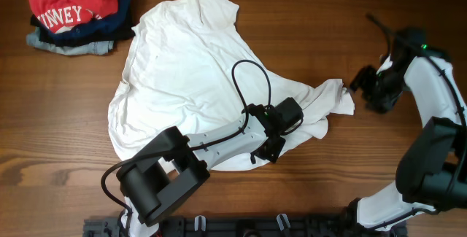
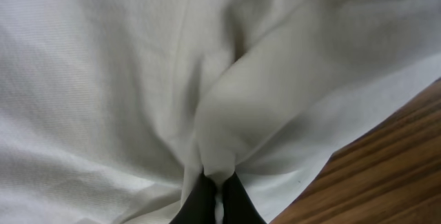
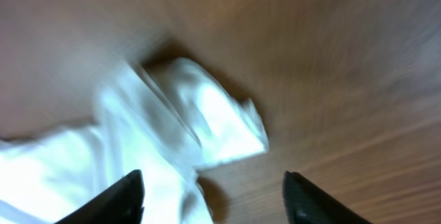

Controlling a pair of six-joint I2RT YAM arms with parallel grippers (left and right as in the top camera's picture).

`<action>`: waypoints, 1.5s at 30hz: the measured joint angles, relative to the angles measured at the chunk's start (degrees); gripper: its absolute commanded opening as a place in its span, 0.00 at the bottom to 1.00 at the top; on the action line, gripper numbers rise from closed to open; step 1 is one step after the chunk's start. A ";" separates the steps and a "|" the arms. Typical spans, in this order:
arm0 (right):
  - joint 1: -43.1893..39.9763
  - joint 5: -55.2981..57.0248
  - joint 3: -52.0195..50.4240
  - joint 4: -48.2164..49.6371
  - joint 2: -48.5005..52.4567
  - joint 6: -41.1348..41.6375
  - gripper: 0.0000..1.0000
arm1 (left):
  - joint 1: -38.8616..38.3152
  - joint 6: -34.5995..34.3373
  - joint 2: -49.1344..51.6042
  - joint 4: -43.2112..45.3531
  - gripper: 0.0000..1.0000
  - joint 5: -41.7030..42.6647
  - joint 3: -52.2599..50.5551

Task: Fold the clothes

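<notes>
T-shirt [image 1: 182, 69], white and crumpled, lies mid-way across the surface [image 1: 328, 18]. Your left hand [image 2: 217, 182] is clenched on a bunched fold at its 5 o'clock edge. Your right hand [image 3: 213, 189] hangs open, grasping nothing, over the 3 o'clock tip. Pull one-sided and the cloth may drag and twist.

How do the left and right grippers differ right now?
The left gripper is pinched shut on a fold of the white T-shirt; the right gripper stands open, gripping nothing. The left gripper sits over the shirt's near edge; the right gripper hangs by its bunched tip, over the wooden table. Both are black.
</notes>
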 measured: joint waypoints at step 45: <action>-0.50 2.80 21.14 29.86 7.72 4.22 0.99 | -1.64 -0.42 -0.02 -2.43 0.08 3.37 -0.09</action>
